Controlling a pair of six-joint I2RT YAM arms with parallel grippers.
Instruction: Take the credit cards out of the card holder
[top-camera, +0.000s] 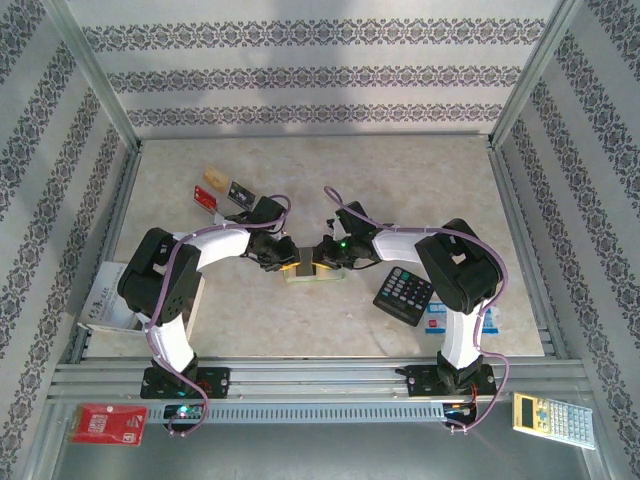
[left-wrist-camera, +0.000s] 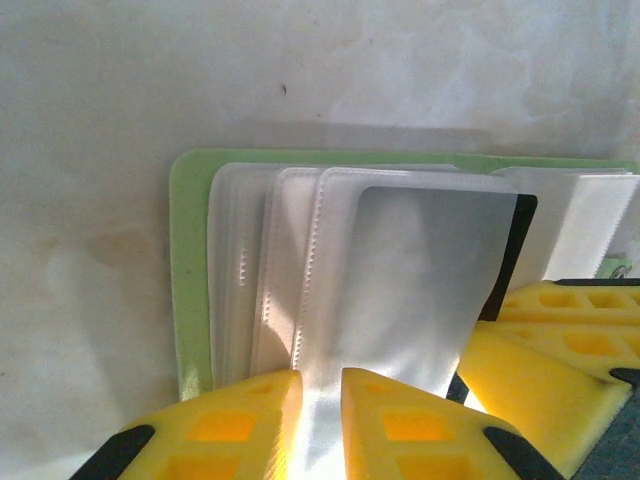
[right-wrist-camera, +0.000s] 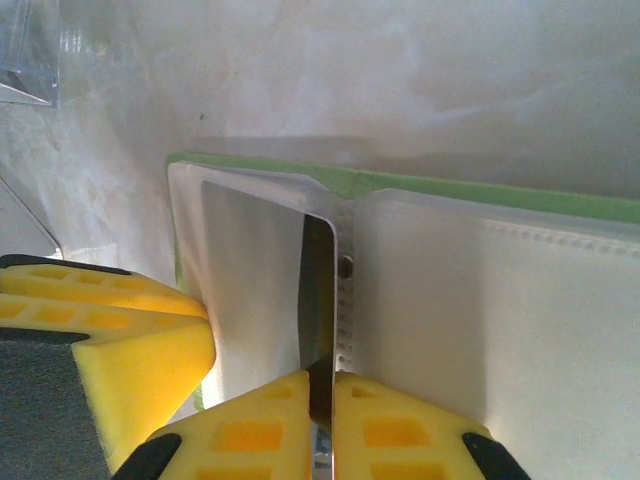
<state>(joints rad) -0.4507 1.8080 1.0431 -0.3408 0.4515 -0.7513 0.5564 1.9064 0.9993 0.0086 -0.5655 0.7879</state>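
The step in hand is judged to be the pulling of the last card out of the card holder (left-wrist-camera: 190, 270), which is laid open on the table (top-camera: 420, 180) between the two arms. The left gripper (left-wrist-camera: 320, 380) is part open over the clear sleeve (left-wrist-camera: 335, 300). The right gripper (right-wrist-camera: 320, 385) is still slightly open at the edge of the dark card (right-wrist-camera: 318, 300), which sits in that sleeve.

For the next move, a straight pull along the sleeve is probably needed while the sleeve is held firm; otherwise the whole holder may be dragged.

Four credit cards are counted: the dark one, and three lying at the far left of the table, namely a tan card (top-camera: 213, 178), a red card (top-camera: 205, 197) and a patterned card (top-camera: 238, 190). One holder is seen, and two calculators: a black calculator (top-camera: 403, 293) and a pale yellow calculator (top-camera: 553, 418).
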